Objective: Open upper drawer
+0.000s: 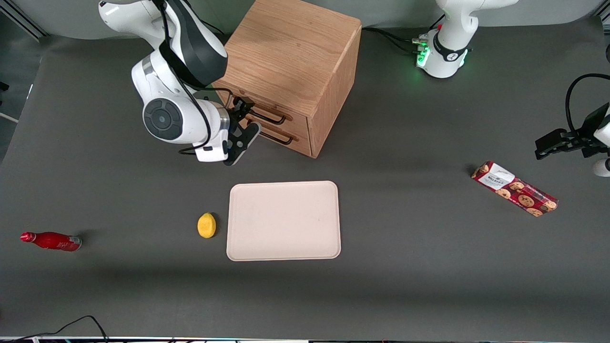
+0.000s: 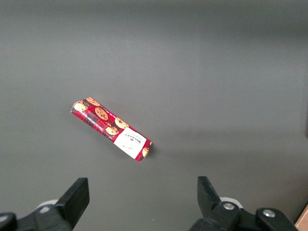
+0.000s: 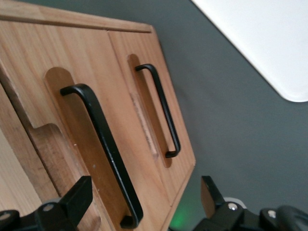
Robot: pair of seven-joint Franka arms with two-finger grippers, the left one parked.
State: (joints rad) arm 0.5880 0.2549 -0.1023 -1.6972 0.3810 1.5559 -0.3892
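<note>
Gripper: your right arm's gripper hangs in front of the oak cabinet, level with the drawer fronts; its fingers stand apart with nothing between them.
Gap to handle: in the right wrist view you see the upper handle between the two fingertips' lines but not touched by either; the fingers sit just short of it.
Upper drawer: the upper drawer is the topmost of the cabinet's two, a light-wood front with a long thin black bar handle; you see it flush with the cabinet face, closed.
Bottom drawer: the bottom drawer sits directly under it with a matching black handle, also flush.
Cabinet: it stands on the tabletop, farther from the front camera than everything else on it.
Tray: you have a pale rectangular tray lying flat in front of the cabinet, nearer to the front camera.
Lemon: a small yellow lemon lies just beside the tray, apart from it.
Bottle: a red bottle lies on its side toward the working arm's end of the tabletop.
Biscuit packet: a red biscuit packet lies flat toward the parked arm's end, well apart from the tray.
</note>
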